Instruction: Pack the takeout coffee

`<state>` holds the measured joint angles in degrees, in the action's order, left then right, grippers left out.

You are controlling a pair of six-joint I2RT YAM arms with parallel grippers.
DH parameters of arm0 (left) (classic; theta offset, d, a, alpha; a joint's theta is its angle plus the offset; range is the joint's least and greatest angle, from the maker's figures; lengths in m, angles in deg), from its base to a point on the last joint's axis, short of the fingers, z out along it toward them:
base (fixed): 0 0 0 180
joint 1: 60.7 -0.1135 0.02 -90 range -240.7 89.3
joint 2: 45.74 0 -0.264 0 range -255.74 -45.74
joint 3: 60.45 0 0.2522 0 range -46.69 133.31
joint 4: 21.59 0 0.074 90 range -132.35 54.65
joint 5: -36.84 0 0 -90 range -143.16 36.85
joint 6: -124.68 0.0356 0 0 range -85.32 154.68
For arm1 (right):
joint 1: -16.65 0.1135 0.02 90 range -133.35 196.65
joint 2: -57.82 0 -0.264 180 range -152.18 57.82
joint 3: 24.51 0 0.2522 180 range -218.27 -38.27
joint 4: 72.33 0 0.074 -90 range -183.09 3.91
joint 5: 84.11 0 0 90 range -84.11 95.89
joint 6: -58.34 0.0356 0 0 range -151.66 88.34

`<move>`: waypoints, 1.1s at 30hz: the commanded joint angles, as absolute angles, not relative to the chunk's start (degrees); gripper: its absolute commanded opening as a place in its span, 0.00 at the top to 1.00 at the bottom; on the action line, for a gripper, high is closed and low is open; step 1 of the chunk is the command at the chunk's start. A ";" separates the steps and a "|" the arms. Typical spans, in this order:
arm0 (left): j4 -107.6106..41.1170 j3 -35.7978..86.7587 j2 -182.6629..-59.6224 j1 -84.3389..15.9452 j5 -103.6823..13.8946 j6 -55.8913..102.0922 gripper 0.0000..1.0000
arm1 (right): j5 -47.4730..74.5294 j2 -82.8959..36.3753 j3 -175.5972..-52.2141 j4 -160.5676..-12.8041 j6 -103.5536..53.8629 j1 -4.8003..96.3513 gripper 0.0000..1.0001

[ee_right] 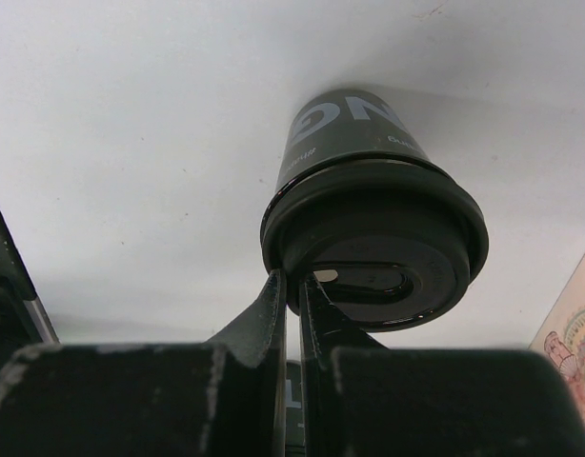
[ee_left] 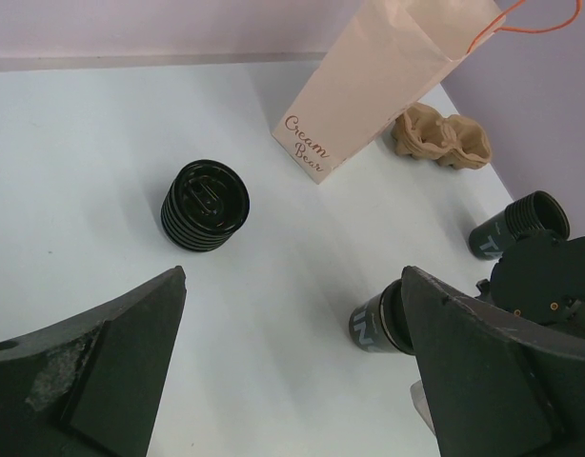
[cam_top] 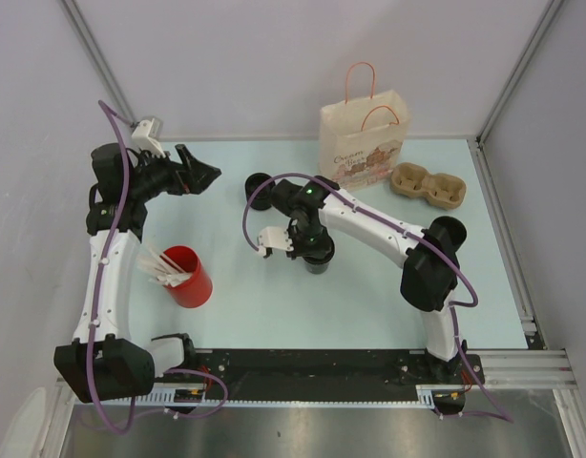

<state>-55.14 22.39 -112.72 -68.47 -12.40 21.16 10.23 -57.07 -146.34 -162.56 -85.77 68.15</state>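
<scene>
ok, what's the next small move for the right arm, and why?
Probably back the right gripper slightly off and open it. Its jaws are shut, with the tips against the rim of the lid, which looks seated on the cup. Shut fingers cannot grasp the cup to carry it toward the carrier.

Paper bag [ee_left: 369, 86], top in view

A pale mint bench [cam_top: 274, 305] lies under even, soft light. Plain grey-lilac walls [cam_top: 274, 57] close it in at 9, 12 and 3 o'clock, with aluminium posts [cam_top: 518, 72] in the far corners. A black rail [cam_top: 303, 367] edges 6 o'clock.
</scene>
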 commanded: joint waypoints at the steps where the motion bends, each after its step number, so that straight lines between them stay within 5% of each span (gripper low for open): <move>1: -53.10 21.87 -111.92 -68.69 -11.23 20.27 0.01 | 9.84 -57.40 -146.29 -173.01 -86.50 67.98 0.93; 33: -52.23 21.16 -111.83 -68.69 -11.23 19.74 0.01 | 10.46 -56.96 -147.26 -173.01 -86.86 68.33 0.74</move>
